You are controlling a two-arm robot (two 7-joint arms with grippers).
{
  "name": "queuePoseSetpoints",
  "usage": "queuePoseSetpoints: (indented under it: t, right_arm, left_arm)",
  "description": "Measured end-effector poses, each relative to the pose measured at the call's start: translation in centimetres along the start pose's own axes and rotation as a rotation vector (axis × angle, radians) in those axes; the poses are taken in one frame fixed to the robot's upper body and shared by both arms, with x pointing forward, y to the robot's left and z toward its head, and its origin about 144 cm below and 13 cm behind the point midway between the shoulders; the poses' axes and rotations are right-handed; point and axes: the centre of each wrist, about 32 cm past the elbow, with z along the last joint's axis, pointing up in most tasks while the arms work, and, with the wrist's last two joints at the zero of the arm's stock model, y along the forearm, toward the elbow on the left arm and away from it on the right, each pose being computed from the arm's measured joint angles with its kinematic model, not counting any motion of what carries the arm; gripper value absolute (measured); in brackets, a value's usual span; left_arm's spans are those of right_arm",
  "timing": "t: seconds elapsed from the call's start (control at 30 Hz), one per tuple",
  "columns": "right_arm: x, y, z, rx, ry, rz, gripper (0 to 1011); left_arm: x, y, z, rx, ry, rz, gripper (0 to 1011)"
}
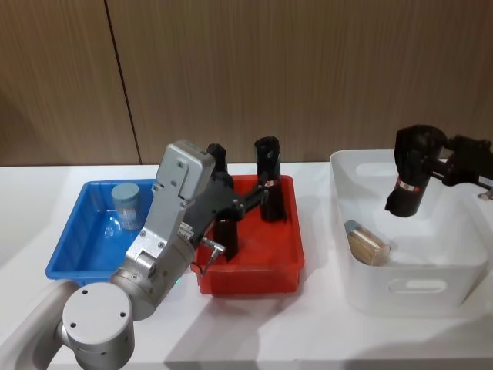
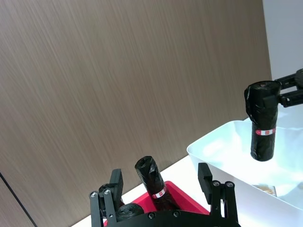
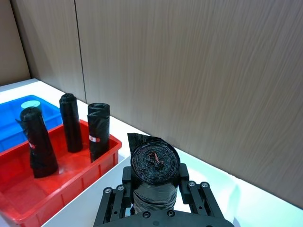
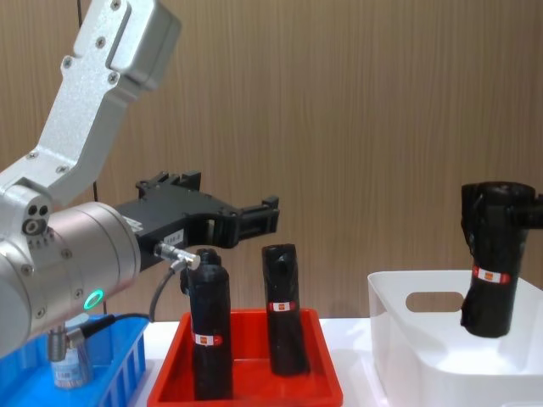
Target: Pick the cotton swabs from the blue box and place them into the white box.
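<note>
One tub of cotton swabs (image 1: pixel 127 205) stands upright in the blue box (image 1: pixel 73 250), and its pale lid (image 3: pixel 31 101) shows in the right wrist view. Another tub (image 1: pixel 367 242) lies on its side in the white box (image 1: pixel 416 289). My left gripper (image 1: pixel 260 197) hovers open over the red tray (image 1: pixel 250 277), beside the black rolls, holding nothing. Over the white box, my right gripper (image 1: pixel 422 156) is opening around a black roll (image 1: pixel 410 183) with a red-white label, held upright (image 4: pixel 494 270) above the box floor.
The red tray between the two boxes holds three upright black rolls (image 3: pixel 71 123), with two near the left fingers (image 4: pixel 209 335). A wooden wall stands close behind the white table. Bare table lies in front of the boxes.
</note>
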Motion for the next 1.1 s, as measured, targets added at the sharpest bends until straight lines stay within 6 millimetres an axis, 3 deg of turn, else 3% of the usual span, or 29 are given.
queuePoseSetpoints:
  t: [0.13, 0.57, 1.1]
  right_arm:
    - [-0.5, -0.5, -0.2, -0.002, 0.005, 0.0, 613]
    - [-1.7, -1.6, -0.5, 0.002, 0.017, 0.016, 999]
    - [-2.7, -2.2, -0.4, 0.016, 0.021, 0.03, 1002]
  left_arm:
    - [0.0, 0.0, 0.0, 0.0, 0.0, 0.0, 1004]
    - [0.0, 0.0, 0.0, 0.0, 0.0, 0.0, 1004]
    - [0.0, 0.0, 0.0, 0.0, 0.0, 0.0, 1004]
